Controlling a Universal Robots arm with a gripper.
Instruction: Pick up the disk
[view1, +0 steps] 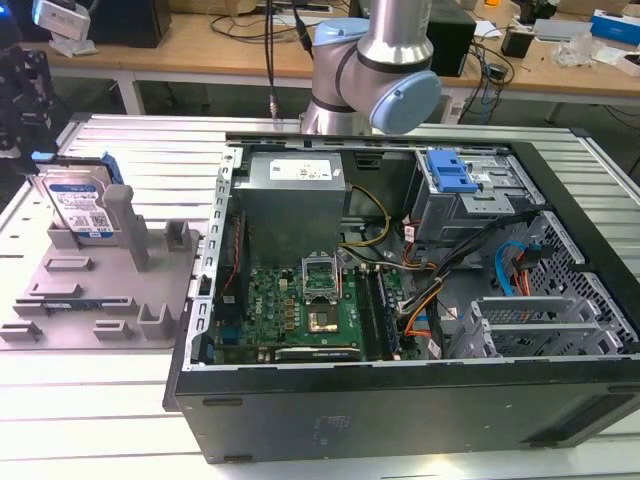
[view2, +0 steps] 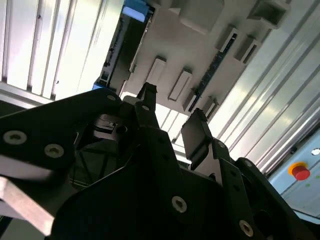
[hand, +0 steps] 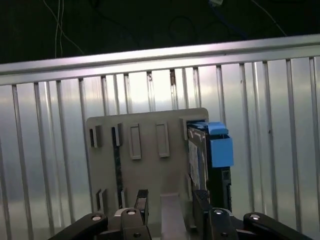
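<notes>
My gripper (hand: 171, 200) hung over the holder (hand: 150, 172), jaws apart and empty. The disk (hand: 199, 162) stood on edge in the holder's end slot. I judged it stiff, dense, slick-faced and shock-shy, best pinched across its blue rails (hand: 220, 149)

Silver disk (view1: 76, 203), perhaps blue-railed; grey holder (view1: 100, 285)
</notes>
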